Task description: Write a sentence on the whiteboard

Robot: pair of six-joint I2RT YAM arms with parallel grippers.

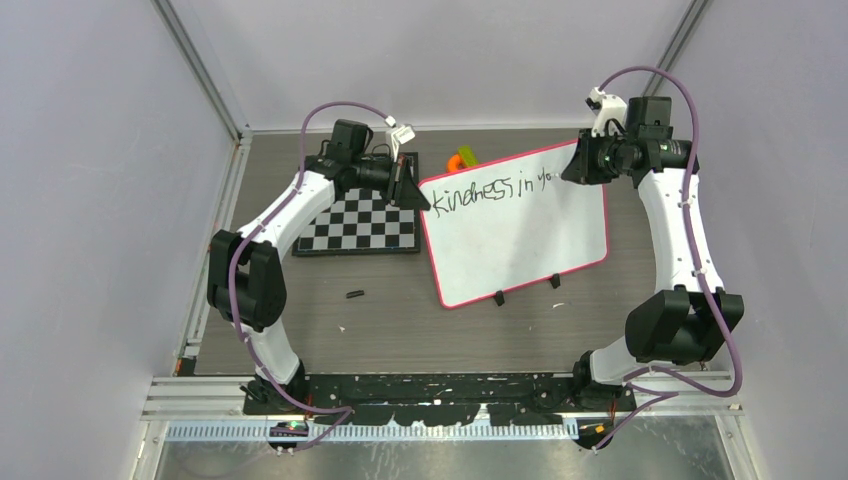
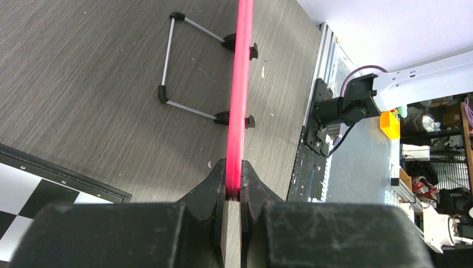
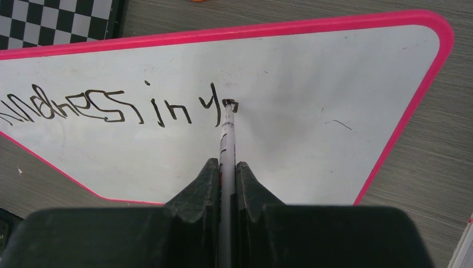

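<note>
Right gripper (image 3: 227,165) closed narrow on marker (image 3: 227,131), tip touching whiteboard (image 3: 334,72) at the "o" of the sentence (image 3: 106,106), so far "kindness in yo". Left gripper (image 2: 234,167) pinched on board's pink edge, board mid-table beside checkerboard (image 1: 360,225). Best done with light, even tip pressure, steady left clamp, next line started lower before right edge.

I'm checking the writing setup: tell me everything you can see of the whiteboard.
The whiteboard is a flat white rectangle with a thin pink-red frame, rounded corners and two black clips on its near edge. It sits skewed on the grey table. The left gripper pinches its left edge. The marker in the right gripper touches its surface where the sentence reads "kindness in yo".
</note>
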